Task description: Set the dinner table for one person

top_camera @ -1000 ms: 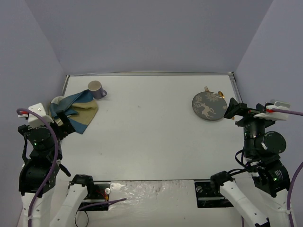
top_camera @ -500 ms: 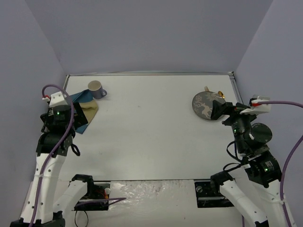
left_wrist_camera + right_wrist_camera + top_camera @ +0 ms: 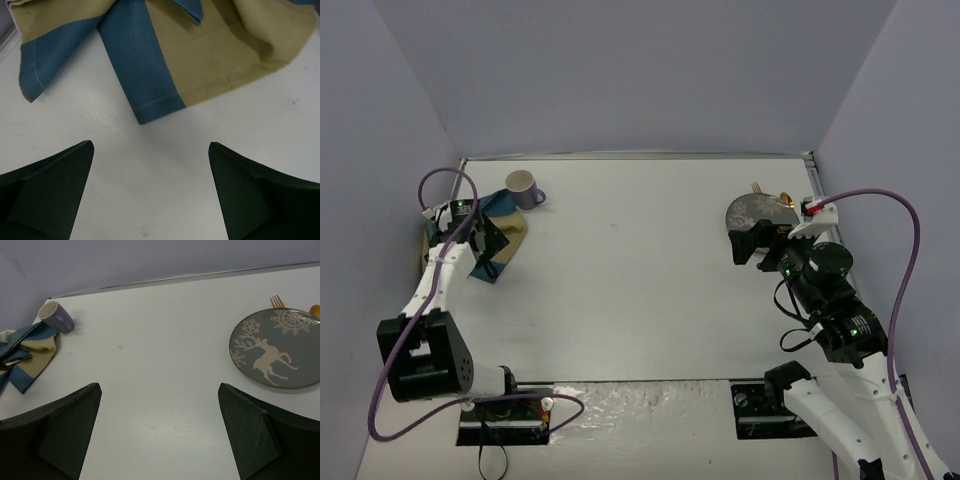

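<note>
The white dinner table (image 3: 640, 270) carries a crumpled blue-and-tan cloth (image 3: 510, 232) at the far left, with a purple mug (image 3: 523, 186) standing just behind it. My left gripper (image 3: 492, 243) hovers open over the cloth's near edge; the wrist view shows the cloth (image 3: 165, 50) just ahead of the open gripper (image 3: 150, 145), which holds nothing. At the far right lies a grey plate with a deer pattern (image 3: 760, 210). My right gripper (image 3: 748, 247) is open and empty high above the table, with the plate (image 3: 275, 347) to the right of the gripper (image 3: 159, 386).
A gold fork (image 3: 276, 301) and a gold spoon (image 3: 315, 310) stick out from behind the plate. Pale lilac walls (image 3: 620, 80) close in the table on three sides. The mug (image 3: 56, 316) and cloth (image 3: 25, 357) also show far left in the right wrist view.
Both arms have swung out from their raised poses over the table. The left gripper came down to the cloth, and the right gripper moved left and down, still high above the table. Both stayed open.
</note>
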### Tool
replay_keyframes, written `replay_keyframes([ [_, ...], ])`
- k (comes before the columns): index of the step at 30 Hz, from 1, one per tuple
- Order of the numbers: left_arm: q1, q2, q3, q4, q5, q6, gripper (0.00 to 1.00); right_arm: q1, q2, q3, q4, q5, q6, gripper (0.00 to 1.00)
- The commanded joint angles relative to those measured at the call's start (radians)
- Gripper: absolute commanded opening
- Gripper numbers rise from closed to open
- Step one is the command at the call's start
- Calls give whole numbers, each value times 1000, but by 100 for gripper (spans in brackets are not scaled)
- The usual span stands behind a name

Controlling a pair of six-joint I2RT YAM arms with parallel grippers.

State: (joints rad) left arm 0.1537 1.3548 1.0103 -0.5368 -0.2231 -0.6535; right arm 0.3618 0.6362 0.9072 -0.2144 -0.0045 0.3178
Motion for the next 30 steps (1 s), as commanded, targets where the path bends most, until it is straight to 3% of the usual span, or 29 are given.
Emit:
replay_keyframes([
  [1,73,131,28,156,58,-89,97,6,-26,-4,47,-29,10,100],
  [7,91,315,116,145,56,-88,93,6,-43,-19,27,-21,-2,100],
  [13,90,390,119,115,57,-129,86,6,-49,-18,15,-16,-13,100],
  [16,89,415,98,112,45,-164,75,6,-56,-24,15,1,-17,100],
  [20,89,450,83,100,49,-181,51,6,-58,-22,14,31,-19,100],
  [23,84,456,64,99,74,-195,22,6,-68,-24,13,33,-18,100],
  [25,69,439,41,96,97,-203,7,6,-70,-27,14,43,-13,100],
  [27,40,389,13,92,117,-211,0,6,-64,-27,10,53,-6,100],
  [30,-44,295,-51,94,162,-240,0,6,-44,-22,12,36,4,100],
])
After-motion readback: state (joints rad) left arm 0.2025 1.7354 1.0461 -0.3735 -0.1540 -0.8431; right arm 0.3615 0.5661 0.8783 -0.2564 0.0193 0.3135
